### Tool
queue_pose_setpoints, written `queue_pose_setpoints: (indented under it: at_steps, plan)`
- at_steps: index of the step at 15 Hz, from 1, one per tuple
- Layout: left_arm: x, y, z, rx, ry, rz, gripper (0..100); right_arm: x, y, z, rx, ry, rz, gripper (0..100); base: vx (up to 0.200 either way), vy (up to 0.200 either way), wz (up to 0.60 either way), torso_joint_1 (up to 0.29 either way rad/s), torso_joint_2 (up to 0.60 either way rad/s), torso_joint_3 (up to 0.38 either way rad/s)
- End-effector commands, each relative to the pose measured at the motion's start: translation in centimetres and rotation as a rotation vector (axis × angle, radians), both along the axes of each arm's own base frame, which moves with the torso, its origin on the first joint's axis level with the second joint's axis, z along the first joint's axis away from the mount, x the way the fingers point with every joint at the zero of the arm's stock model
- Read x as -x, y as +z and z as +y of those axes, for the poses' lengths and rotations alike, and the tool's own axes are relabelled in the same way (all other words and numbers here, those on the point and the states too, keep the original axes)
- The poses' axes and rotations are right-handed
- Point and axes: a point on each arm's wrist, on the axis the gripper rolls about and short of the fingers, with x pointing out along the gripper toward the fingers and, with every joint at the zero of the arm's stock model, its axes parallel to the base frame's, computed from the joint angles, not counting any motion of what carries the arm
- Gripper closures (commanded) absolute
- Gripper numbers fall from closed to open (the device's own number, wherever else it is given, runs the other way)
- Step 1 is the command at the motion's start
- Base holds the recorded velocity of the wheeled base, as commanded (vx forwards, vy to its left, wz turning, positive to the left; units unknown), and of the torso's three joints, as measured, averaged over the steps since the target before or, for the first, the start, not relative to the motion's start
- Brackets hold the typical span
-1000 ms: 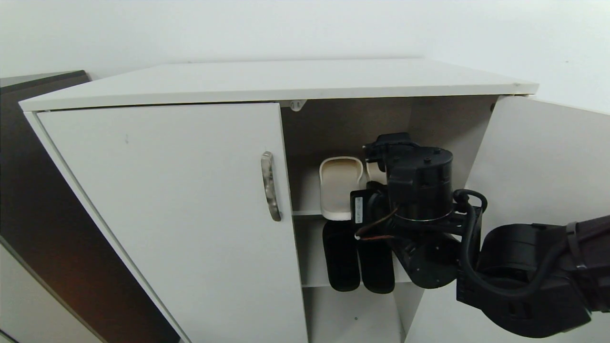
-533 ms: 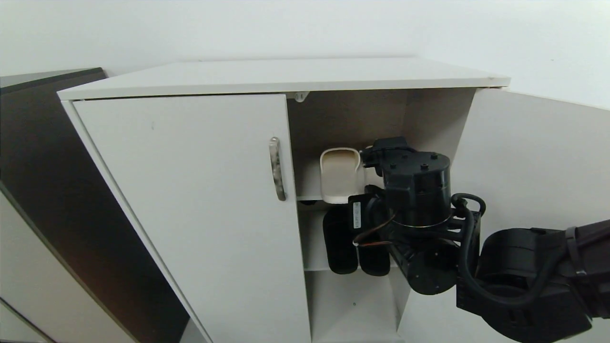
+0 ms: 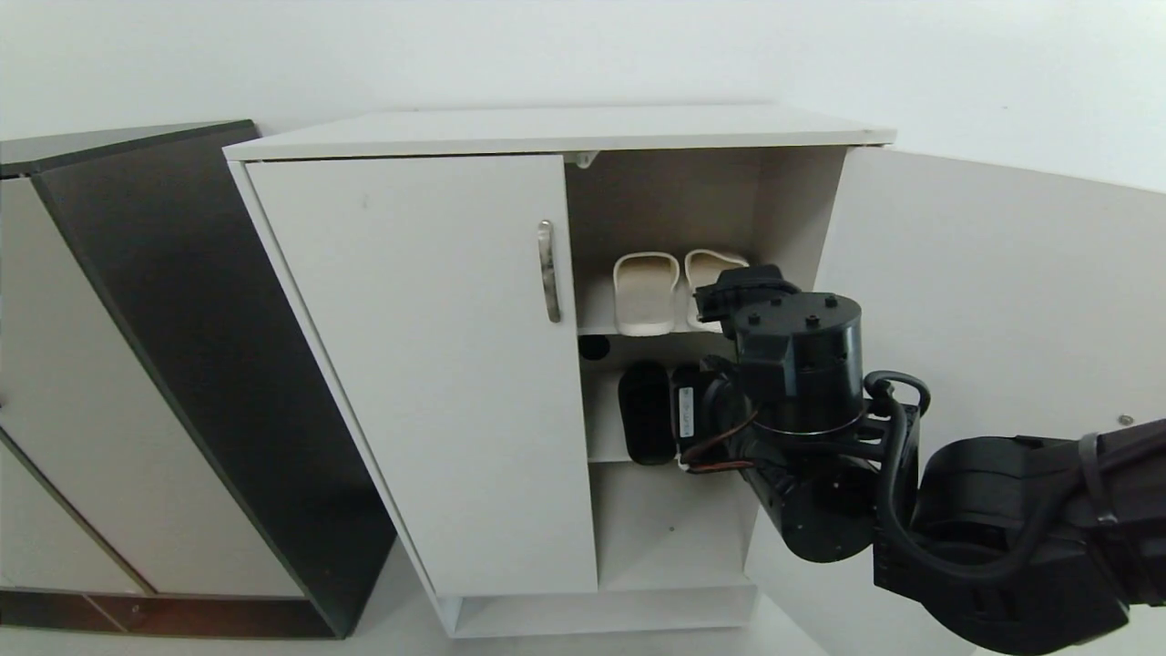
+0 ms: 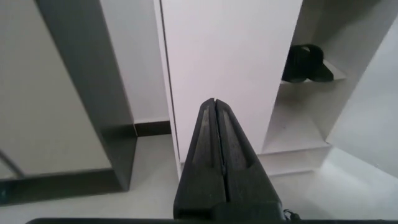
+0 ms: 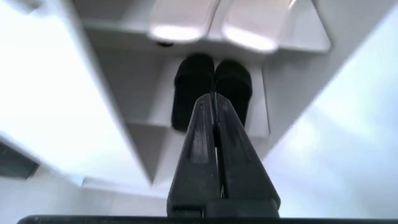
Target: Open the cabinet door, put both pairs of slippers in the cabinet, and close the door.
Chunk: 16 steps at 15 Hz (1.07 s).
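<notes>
Two pairs of slippers sit inside the cabinet (image 3: 547,132). The white pair (image 3: 647,293) is on the upper shelf (image 3: 592,323), side by side and close together. The black pair (image 3: 645,410) is on the middle shelf (image 3: 606,451) directly below, also side by side. From the head camera the right arm (image 3: 802,364) covers one black slipper, but my right wrist camera catches both lying close together, with the white pair above them.

Left door (image 3: 437,364) is shut, its metal handle (image 3: 547,271) upright near the inner edge. Right door (image 3: 956,301) is swung wide open, well away from the cabinet front.

Right tool (image 5: 214,99): fingers pressed together, empty. It hangs in front of the open half, lined up with the black pair and pointing toward the middle shelf. I read it as outside the cabinet and apart from the slippers, though the depth is hard to judge.

Left tool (image 4: 214,102): fingers pressed together too, empty. It points at the lower part of the shut door, with the floor (image 4: 143,162) below. The black pair is off to one side in the open compartment.

Dark cabinet (image 3: 182,319) stands just beside the white one, on its shut-door side. Both stand against a pale wall (image 3: 583,46).
</notes>
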Motion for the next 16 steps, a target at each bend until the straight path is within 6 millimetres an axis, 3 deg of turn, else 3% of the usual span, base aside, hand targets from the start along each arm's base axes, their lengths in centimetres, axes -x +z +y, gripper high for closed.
queue_pose_setpoints:
  at_steps: [1,9,16]
  plan:
    - [0.0,0.0,0.0,0.000,0.000,-0.001,100,0.0,-0.3,0.0,0.007,0.000,0.007,100,-0.200,0.000,0.00,0.002,0.00,0.002]
    - [0.0,0.0,0.0,-0.002,0.000,-0.001,100,0.0,-1.1,-0.4,0.023,-0.002,0.012,100,-0.200,0.000,0.00,0.002,0.00,0.002]
    - [0.0,0.0,0.0,-0.002,0.000,-0.001,100,0.1,-1.6,-0.5,0.042,0.001,0.022,100,0.000,0.000,0.00,0.000,0.00,0.000]
